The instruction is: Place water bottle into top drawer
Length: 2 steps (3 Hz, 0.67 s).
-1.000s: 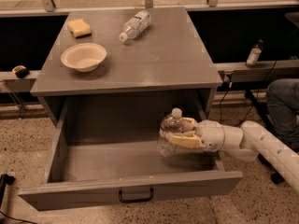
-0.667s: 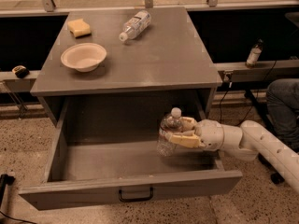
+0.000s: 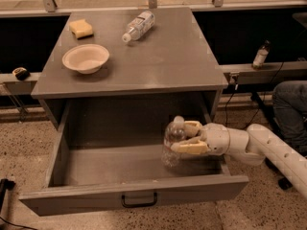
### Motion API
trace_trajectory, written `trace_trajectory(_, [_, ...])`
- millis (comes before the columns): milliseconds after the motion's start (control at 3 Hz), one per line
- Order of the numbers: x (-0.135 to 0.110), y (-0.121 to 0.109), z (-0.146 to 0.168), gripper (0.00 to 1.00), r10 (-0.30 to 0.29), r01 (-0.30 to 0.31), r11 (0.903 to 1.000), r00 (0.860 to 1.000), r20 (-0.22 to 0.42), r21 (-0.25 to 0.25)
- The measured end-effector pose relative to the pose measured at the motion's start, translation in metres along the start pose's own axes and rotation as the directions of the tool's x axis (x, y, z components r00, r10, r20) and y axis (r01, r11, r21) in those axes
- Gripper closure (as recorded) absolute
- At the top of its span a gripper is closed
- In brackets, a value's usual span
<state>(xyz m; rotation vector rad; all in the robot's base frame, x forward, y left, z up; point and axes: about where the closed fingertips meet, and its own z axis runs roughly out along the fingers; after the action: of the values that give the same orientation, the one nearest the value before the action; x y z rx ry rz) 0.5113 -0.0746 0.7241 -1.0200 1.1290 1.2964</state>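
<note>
The top drawer (image 3: pixel 96 193) of the grey cabinet is pulled wide open, with a small black handle (image 3: pixel 139 200) on its front. My gripper (image 3: pixel 184 138) reaches in from the right and is letting go of the water bottle (image 3: pixel 172 143), a small clear ribbed bottle with a white cap. The bottle stands upright inside the drawer at its right side, with its base at or just above the drawer floor. My cream fingers (image 3: pixel 191 148) are open at its middle and hide the label band.
On the cabinet top (image 3: pixel 168 56) lie another clear bottle with a pale label (image 3: pixel 139 25), a white bowl (image 3: pixel 85 58) and a yellow sponge (image 3: pixel 80 28). A small bottle (image 3: pixel 260 55) stands on the right rail. A person's leg (image 3: pixel 288 107) is at the right.
</note>
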Motion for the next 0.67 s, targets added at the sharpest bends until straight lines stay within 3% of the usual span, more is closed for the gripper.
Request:
trace_trajectory(333, [0.0000, 0.0000, 0.0000, 0.00, 0.000, 0.000, 1.0000, 1.000, 0.000, 0.000])
trace_trajectory(667, [0.0000, 0.0000, 0.0001, 0.00, 0.000, 0.000, 1.0000, 1.000, 0.000, 0.000])
